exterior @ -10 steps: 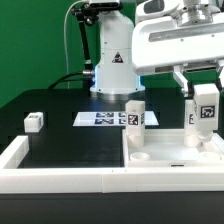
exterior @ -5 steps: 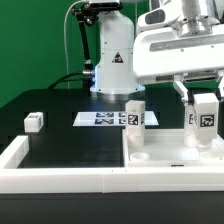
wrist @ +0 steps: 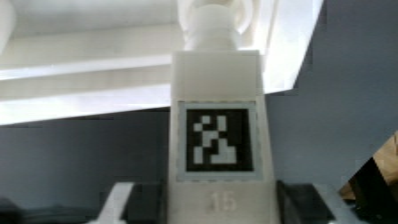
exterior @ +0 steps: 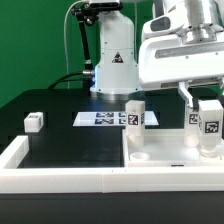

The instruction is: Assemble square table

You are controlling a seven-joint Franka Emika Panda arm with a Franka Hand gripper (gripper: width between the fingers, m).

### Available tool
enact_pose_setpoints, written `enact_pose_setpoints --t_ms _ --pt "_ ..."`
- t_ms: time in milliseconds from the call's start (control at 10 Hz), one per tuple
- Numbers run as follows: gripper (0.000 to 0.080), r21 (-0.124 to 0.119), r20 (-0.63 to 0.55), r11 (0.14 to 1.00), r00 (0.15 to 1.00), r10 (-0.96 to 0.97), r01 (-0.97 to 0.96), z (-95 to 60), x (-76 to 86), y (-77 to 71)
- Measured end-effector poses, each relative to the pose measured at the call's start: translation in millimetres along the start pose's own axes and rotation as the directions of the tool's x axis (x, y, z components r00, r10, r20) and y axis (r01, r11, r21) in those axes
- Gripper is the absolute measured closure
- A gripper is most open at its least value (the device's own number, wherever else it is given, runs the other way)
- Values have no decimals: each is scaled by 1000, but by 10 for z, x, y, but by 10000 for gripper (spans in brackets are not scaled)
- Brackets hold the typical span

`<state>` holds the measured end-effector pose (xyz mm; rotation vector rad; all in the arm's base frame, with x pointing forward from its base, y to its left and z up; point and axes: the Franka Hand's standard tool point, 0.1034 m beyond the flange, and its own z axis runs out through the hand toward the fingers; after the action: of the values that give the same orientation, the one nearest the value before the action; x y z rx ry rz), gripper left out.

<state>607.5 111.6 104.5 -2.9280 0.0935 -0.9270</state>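
Leg gripped above the slab's right corner, exterior view.
Far left, a loose leg [exterior: 35, 121] lay on the black table [exterior: 70, 142], well apart from everything else. The marker board [exterior: 100, 118] lay flat near centre. Just right of it, a standing leg [exterior: 134, 114] stood upright at the far left corner of the square slab [exterior: 165, 152]. At right, the gripper [exterior: 206, 103] was closed partway around the held leg [exterior: 209, 124], which was upright at the slab's near right corner. Whether it touched the slab could not be told.
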Motion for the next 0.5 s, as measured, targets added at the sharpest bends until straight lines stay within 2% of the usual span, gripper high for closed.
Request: enact_pose_setpoints --t_ms 500 --pt "509 -3 8 1000 1000 -8 8 80 -126 -31"
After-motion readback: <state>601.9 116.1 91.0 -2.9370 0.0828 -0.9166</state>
